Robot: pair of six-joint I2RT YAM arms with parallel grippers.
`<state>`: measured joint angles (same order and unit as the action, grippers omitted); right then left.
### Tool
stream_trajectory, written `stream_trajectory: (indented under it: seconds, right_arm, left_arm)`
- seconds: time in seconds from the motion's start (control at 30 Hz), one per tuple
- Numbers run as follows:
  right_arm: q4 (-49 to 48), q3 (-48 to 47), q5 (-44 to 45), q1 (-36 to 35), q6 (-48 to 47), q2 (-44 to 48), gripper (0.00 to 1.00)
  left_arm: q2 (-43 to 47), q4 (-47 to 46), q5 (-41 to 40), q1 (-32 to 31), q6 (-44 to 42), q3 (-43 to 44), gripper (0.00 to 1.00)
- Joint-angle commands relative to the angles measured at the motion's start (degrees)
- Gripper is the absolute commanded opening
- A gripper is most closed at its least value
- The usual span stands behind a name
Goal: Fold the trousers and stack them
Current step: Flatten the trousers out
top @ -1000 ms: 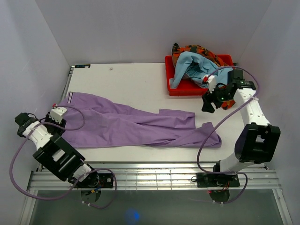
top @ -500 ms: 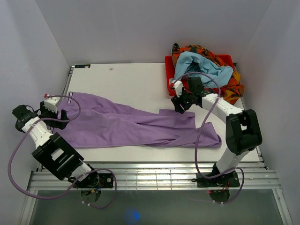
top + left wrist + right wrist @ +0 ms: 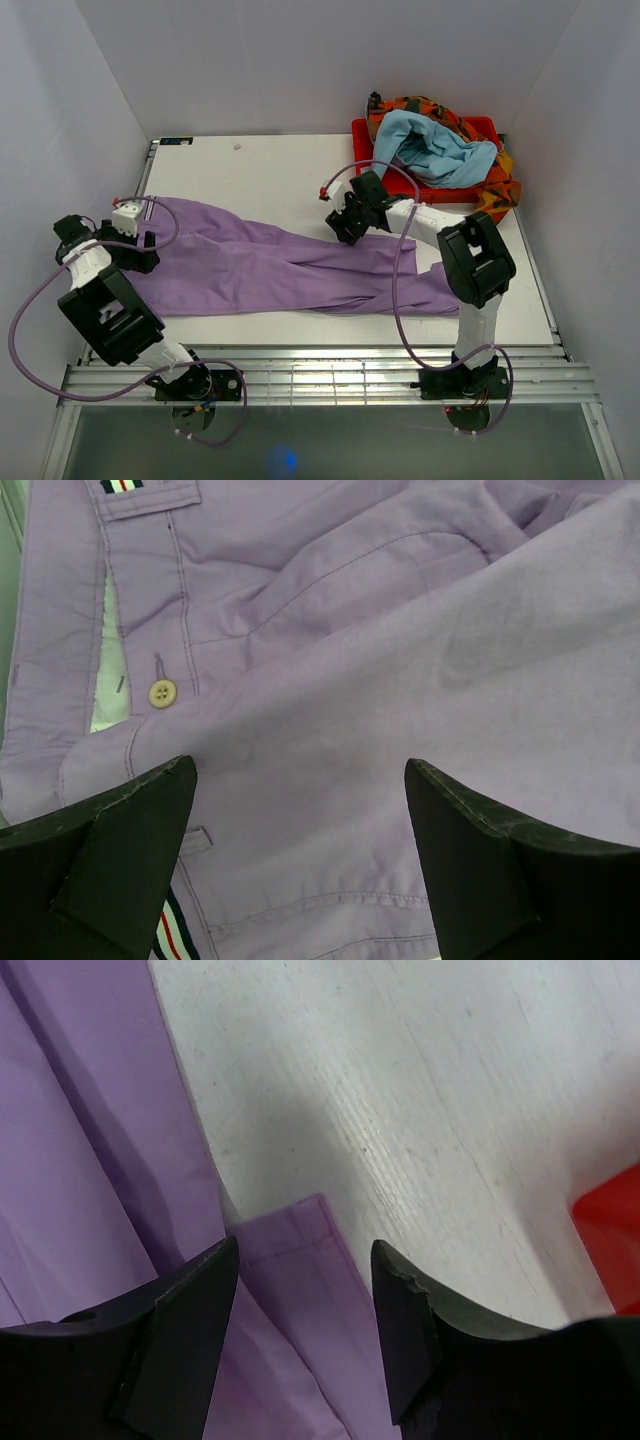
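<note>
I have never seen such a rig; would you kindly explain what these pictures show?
Two robot arms, each ending in a two-finger gripper, stand at a white table. One picture looks down from above; the others come from cameras on each wrist. Long lilac cloth trousers lie spread out; a red plastic tray holds a light blue garment and orange patterned cloth. The left gripper hangs open over the waistband, the right gripper open at a leg hem. Nothing is held.

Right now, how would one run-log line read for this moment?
trousers: spread out, unfolded | left claw: open over waist end | right claw: open over leg hem | fold: not begun
</note>
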<state>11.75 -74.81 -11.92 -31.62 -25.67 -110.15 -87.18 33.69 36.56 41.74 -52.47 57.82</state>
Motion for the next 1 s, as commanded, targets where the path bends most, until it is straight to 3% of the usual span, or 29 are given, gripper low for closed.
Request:
stream_trajectory:
  seconds: [0.0, 0.2, 0.27, 0.3, 0.33, 0.43, 0.6, 0.97]
  right_arm:
    - [-2.4, -3.0, 2.2, -0.8, 0.3, -2.9, 0.61]
    - [0.6, -3.0, 5.2, -2.0, -3.8, -5.7, 0.61]
    - [0.0, -1.2, 7.0, -2.0, -4.8, -5.4, 0.53]
    - [0.2, -0.7, 8.7, -2.0, -5.5, -5.3, 0.48]
    - [0.6, -0.2, 9.5, -2.0, -6.7, -5.1, 0.32]
    - [1.6, 2.2, 10.5, -1.7, -8.6, -2.4, 0.08]
    - [3.3, 5.2, 11.7, 1.5, -9.5, 6.7, 0.08]
    - [10.0, 9.2, 18.4, 22.2, -17.6, 22.2, 0.08]
  left_arm:
    - [0.0, -2.0, -1.3, -0.4, 2.3, -0.2, 0.96]
    - [-1.3, -3.4, -4.2, -0.6, 3.4, -0.5, 0.97]
    - [-1.8, -3.9, -5.0, -0.6, 3.5, -1.0, 0.97]
    - [-1.9, -4.4, -5.4, -0.6, 3.8, -1.2, 0.96]
    - [-2.3, -4.5, -6.1, -0.6, 3.9, -1.3, 0.96]
    - [-3.1, -4.6, -7.2, -0.6, 4.1, -1.4, 0.92]
    - [-3.4, -4.2, -7.6, -0.6, 3.7, -2.3, 0.77]
    - [-2.1, -4.5, -8.2, -0.8, 3.2, -3.7, 0.74]
